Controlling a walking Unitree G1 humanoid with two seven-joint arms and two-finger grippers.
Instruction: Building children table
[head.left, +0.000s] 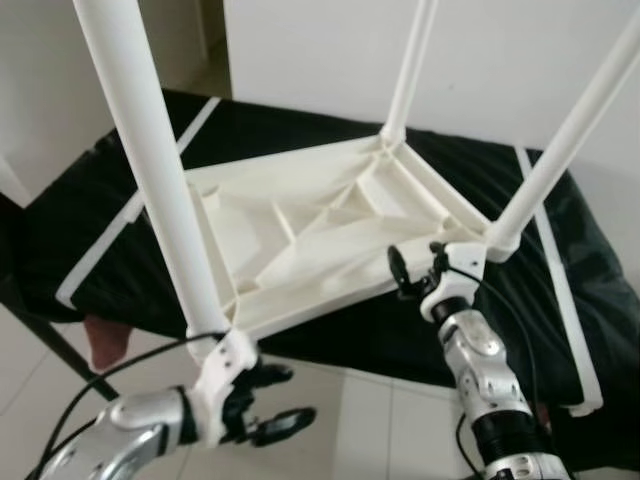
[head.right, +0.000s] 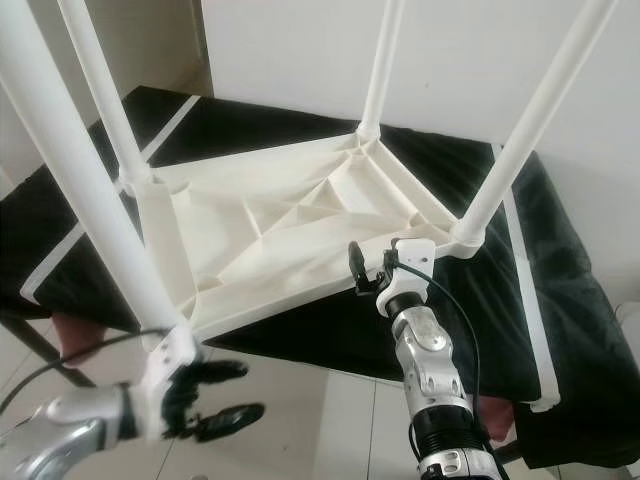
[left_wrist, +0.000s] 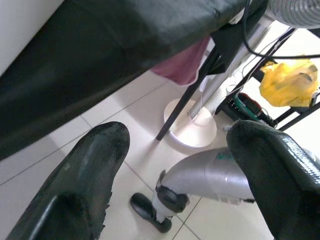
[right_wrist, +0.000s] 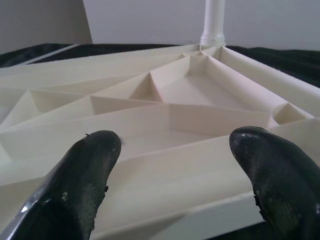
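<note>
Nearest, at 7 o'clock in the left eye view: left gripper (head.left: 262, 400), fingers spread and empty, hanging below the near edge of the upturned children table (head.left: 310, 235), just under the foot of the closest leg (head.left: 150, 170), which rises toward 11 o'clock. No contact visible between those fingers (left_wrist: 85, 185) and the leg; in the left wrist view, pointing under the black cloth (left_wrist: 115, 55) toward tiled floor (left_wrist: 130, 155), a white round stand base (left_wrist: 192, 130) and a yellow bag (left_wrist: 292, 82).

Next out, at 5 o'clock: right gripper (head.left: 418, 268), fingers parted, released, facing the table's near rim just beside the corner socket of the right leg (head.left: 570, 140). In the right wrist view, both black fingers (right_wrist: 85, 170) framing the rim, with the ribbed underside spreading beyond them; whether the tips touch the plastic, cannot tell.

Centre: white table lying upside down on a black-covered surface (head.left: 500, 180) with white tape strips (head.left: 570, 300), ribbed underside up, 4 legs standing upward.

Farther, at 12 o'clock: far leg (head.left: 410, 70) upright at the back corner, then a pale wall (head.left: 320, 60) behind. In the right eye view, a 4th leg (head.right: 100, 100) standing at 10 o'clock
</note>
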